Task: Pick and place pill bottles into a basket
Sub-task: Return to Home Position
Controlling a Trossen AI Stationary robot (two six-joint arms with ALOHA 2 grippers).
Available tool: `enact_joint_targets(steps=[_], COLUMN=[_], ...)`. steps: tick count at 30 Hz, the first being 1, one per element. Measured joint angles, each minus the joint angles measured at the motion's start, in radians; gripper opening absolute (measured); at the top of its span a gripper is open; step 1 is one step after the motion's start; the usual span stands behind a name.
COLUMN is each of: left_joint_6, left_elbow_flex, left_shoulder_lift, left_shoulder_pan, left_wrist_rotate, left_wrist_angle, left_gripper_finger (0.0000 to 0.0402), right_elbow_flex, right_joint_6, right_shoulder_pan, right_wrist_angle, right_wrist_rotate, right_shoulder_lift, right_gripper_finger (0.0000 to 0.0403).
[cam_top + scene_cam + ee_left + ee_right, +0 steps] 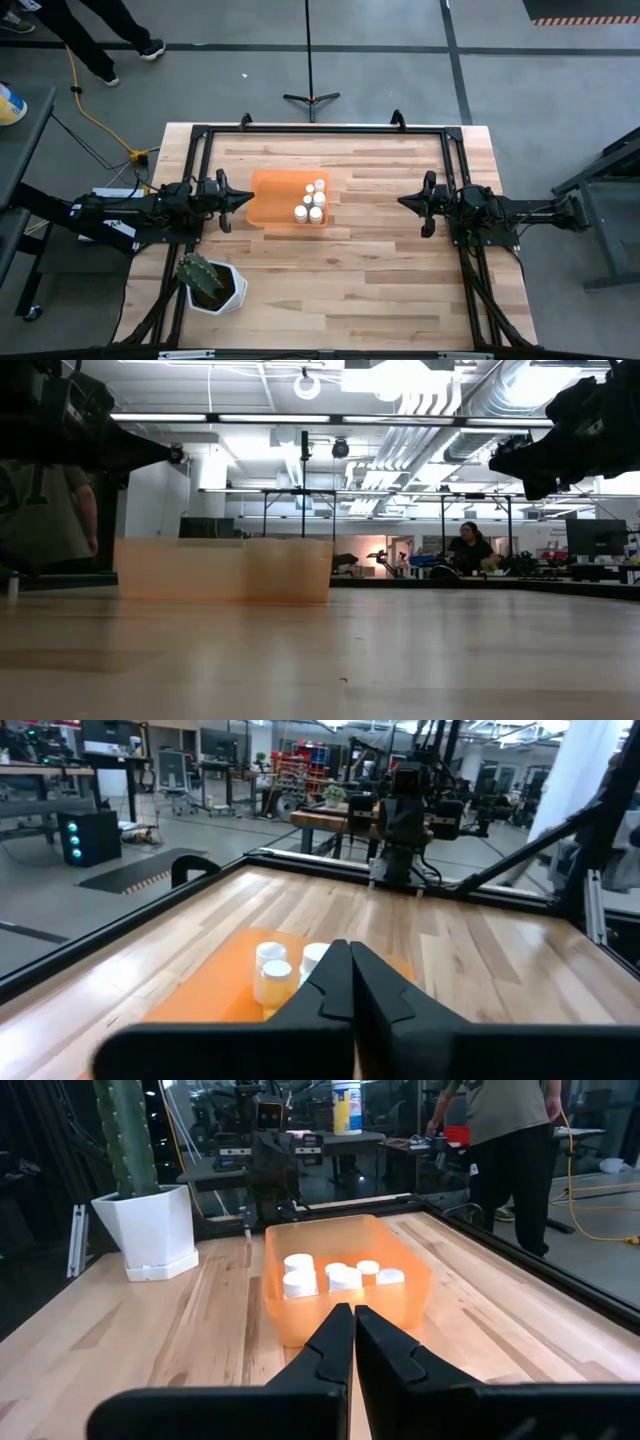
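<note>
The translucent orange basket rests on its base on the wooden table, left of centre; it also shows in the low view and the right wrist view. Several small white pill bottles stand upright in its right end, and show in both wrist views. My left gripper hovers shut and empty at the basket's left end. My right gripper hovers shut and empty to the right of the basket, well apart from it.
A white angular pot with a green cactus stands near the table's front left corner. A black frame rail runs round the table. A person stands beyond the table; another sits far off.
</note>
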Motion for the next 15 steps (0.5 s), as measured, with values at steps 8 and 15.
enact_joint_targets(steps=[8, 15], left_joint_6=[-0.026, -0.032], left_elbow_flex=[0.0, 0.0], left_shoulder_lift=[0.0, 0.0], left_shoulder_pan=[0.0, 0.0], left_wrist_rotate=[0.014, 0.024], left_wrist_angle=[-0.001, -0.002], left_gripper_finger=[0.0047, 0.0022], right_elbow_flex=[0.0, 0.0], right_joint_6=[-0.002, -0.018], right_shoulder_pan=[0.0, 0.0], right_wrist_angle=[0.012, 0.038], right_wrist_rotate=[-0.003, -0.013], right_shoulder_lift=[0.0, 0.0], right_gripper_finger=[0.0002, 0.0002])
